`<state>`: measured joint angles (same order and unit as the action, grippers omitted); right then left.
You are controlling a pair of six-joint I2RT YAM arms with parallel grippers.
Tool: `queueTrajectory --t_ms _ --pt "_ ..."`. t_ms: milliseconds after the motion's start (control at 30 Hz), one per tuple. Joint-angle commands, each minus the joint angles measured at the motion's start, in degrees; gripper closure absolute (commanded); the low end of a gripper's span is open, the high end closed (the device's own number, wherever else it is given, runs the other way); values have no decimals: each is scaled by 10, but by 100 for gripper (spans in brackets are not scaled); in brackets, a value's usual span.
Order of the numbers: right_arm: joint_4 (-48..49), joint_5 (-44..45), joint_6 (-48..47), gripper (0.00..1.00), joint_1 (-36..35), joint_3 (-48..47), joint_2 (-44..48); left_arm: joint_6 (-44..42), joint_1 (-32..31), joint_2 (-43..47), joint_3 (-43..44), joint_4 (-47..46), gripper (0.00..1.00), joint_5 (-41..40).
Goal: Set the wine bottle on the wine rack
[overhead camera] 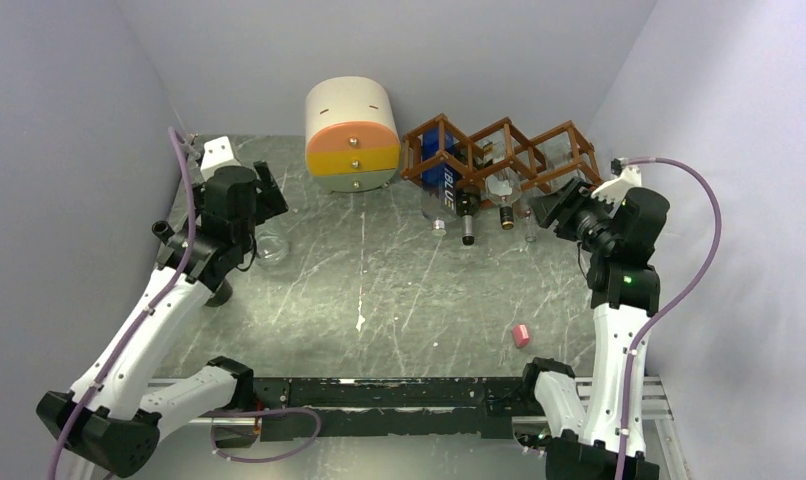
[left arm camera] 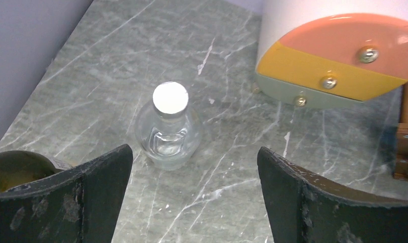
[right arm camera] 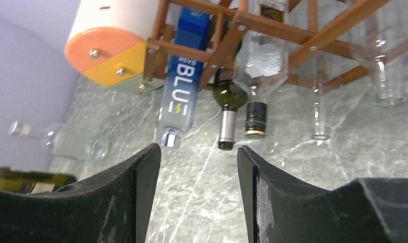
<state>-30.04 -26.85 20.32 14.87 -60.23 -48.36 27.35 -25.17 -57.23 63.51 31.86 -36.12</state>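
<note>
The reddish-brown wine rack (overhead camera: 499, 150) stands at the back right, also seen in the right wrist view (right arm camera: 293, 35). Its cells hold a blue-labelled bottle (right arm camera: 184, 86), a dark green wine bottle (right arm camera: 228, 98) and a clear bottle with a black neck (right arm camera: 260, 61), all with their necks pointing out toward me. Two more clear bottles (right arm camera: 321, 116) lie further right. My right gripper (overhead camera: 551, 210) (right arm camera: 198, 149) is open and empty, a short way in front of the necks. At the left my left gripper (overhead camera: 267, 195) (left arm camera: 194, 167) is wide open above a tall clear bottle (left arm camera: 167, 132) with a white cap.
A cream-and-orange drawer cabinet (overhead camera: 351, 135) stands left of the rack. An olive-green bottle (right arm camera: 25, 179) lies partly hidden under the left arm (overhead camera: 219, 295). A small pink object (overhead camera: 521, 335) lies on the marble table (overhead camera: 379, 290). Grey walls close in on both sides.
</note>
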Motion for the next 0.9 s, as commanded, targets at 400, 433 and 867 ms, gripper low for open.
queueTrajectory --t_ms 400,433,867 --pt "6 -145 -22 39 -47 4 49 -41 122 -138 32 20 34 130" --pt "4 -141 -25 39 -52 4 51 -43 122 -142 33 17 39 129" --pt "7 -144 -31 40 -83 11 43 -108 122 -134 41 10 68 157"
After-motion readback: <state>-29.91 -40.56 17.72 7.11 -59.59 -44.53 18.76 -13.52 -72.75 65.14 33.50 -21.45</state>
